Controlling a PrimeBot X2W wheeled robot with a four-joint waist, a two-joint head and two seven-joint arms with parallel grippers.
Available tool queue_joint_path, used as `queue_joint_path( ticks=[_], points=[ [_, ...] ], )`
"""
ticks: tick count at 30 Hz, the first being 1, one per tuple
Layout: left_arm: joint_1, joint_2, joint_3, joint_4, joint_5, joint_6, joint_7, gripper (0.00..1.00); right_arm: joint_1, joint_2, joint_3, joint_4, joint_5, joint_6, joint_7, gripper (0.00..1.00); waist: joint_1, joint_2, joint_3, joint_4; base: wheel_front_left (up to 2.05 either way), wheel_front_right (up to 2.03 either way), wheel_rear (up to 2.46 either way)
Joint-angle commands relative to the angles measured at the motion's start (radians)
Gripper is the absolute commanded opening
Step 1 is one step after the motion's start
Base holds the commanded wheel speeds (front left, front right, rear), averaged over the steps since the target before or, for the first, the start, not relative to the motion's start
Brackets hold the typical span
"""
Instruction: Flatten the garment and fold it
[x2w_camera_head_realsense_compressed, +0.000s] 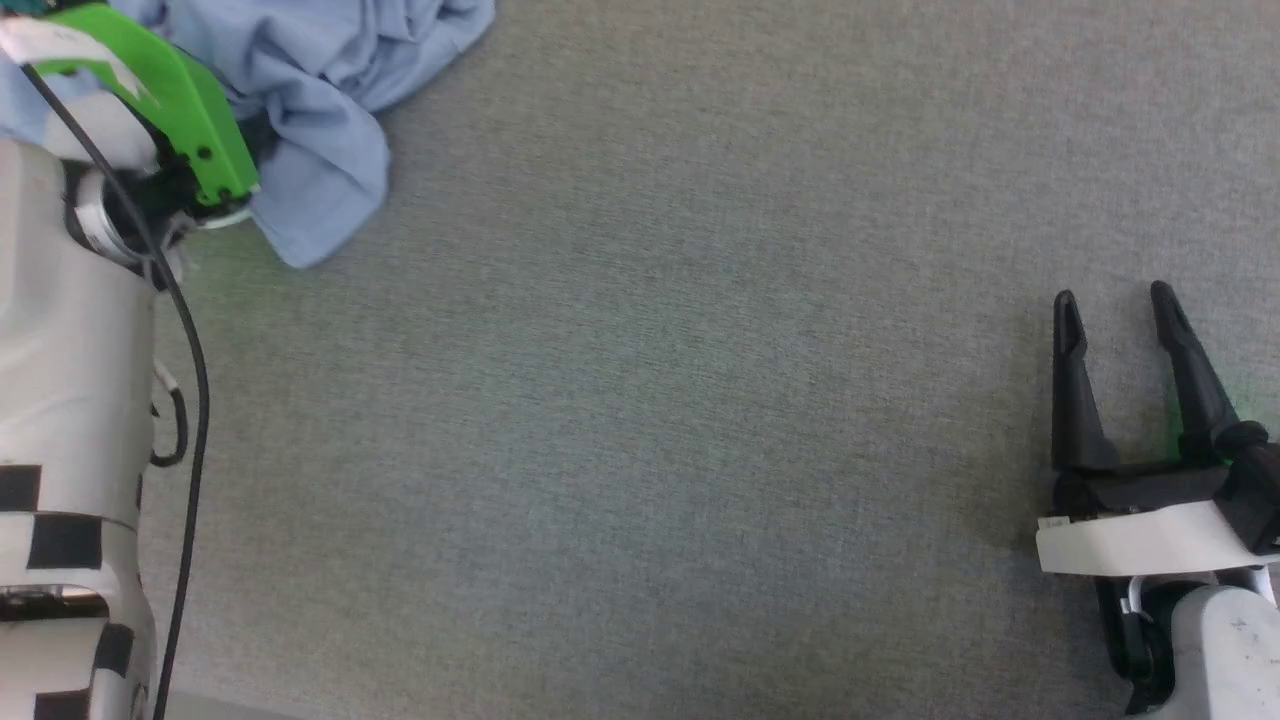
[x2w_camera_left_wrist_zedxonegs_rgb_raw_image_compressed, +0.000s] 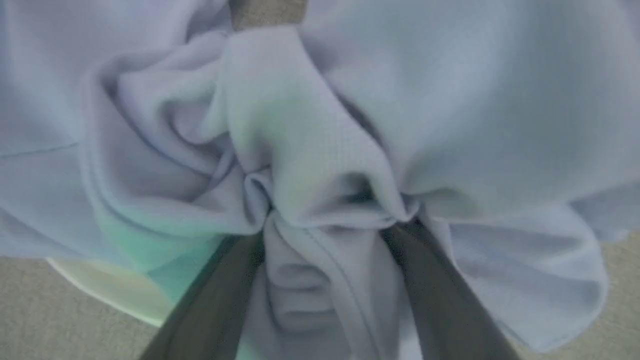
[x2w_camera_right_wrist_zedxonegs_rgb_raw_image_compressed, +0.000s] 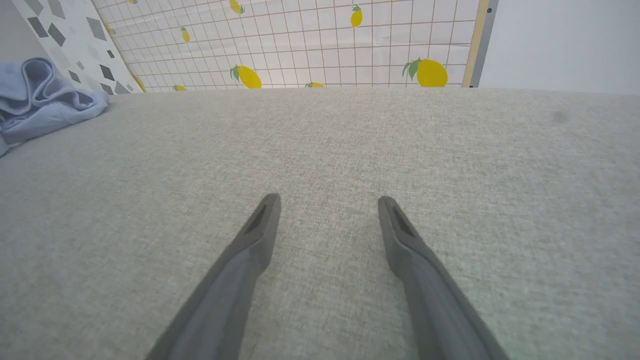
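Grey woven surface (x2w_camera_head_realsense_compressed: 700, 400) | crumpled light blue soft-knit garment (x2w_camera_head_realsense_compressed: 330, 80) is heaped at its far left; judged light, limp, best taken at a hem edge | left hand (x2w_camera_left_wrist_zedxonegs_rgb_raw_image_compressed: 327, 233) is spread open astride a fold | right hand (x2w_camera_head_realsense_compressed: 1112, 297) is spread open, empty

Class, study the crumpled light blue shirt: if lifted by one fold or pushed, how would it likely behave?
Probably floppy: the shirt lies in soft, deep folds and bunches between the left gripper's spread fingers. Lifted by one fold, the rest would likely hang. Pushed, it would probably crumple, not slide: the grey surface looks textured.
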Motion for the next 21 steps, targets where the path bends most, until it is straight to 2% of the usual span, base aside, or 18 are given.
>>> queue_joint_path(
  ticks=[1,4,5,7,11,21],
  points=[
    [0.011,-0.01,-0.016,0.015,0.017,0.012,0.019,1.0,-0.009,-0.006,-0.015,0.018,-0.008,-0.002,0.003,1.0,-0.0001,0.0,0.032,-0.019,0.0,0.0,0.0],
    [0.026,-0.022,-0.021,0.015,0.013,0.016,0.023,1.0,-0.008,-0.006,-0.018,0.016,-0.01,-0.002,0.006,1.0,-0.0001,0.0,0.033,-0.015,0.0,0.0,0.0],
    [0.032,-0.024,-0.024,0.012,0.013,0.014,0.022,0.87,-0.007,-0.006,-0.019,0.016,-0.011,-0.002,0.007,1.0,-0.0001,0.0,0.033,-0.014,0.0,0.0,0.0],
    [0.037,-0.021,-0.029,-0.003,0.019,-0.002,-0.014,0.0,-0.008,-0.006,-0.021,0.015,-0.011,-0.002,0.009,1.0,-0.0001,0.0,0.031,-0.011,0.0,0.0,0.0],
    [0.041,-0.017,-0.024,-0.007,0.024,-0.002,-0.086,0.0,-0.008,-0.006,-0.021,0.021,-0.012,-0.002,0.01,1.0,-0.0001,0.0,0.01,-0.004,0.0,0.0,0.0],
    [-0.005,0.016,0.027,-0.036,0.049,0.052,-0.343,0.0,0.003,-0.006,0.0,0.072,0.011,-0.002,0.0,1.0,-0.0001,0.0,-0.094,0.009,0.0,0.0,0.0]
  ],
)
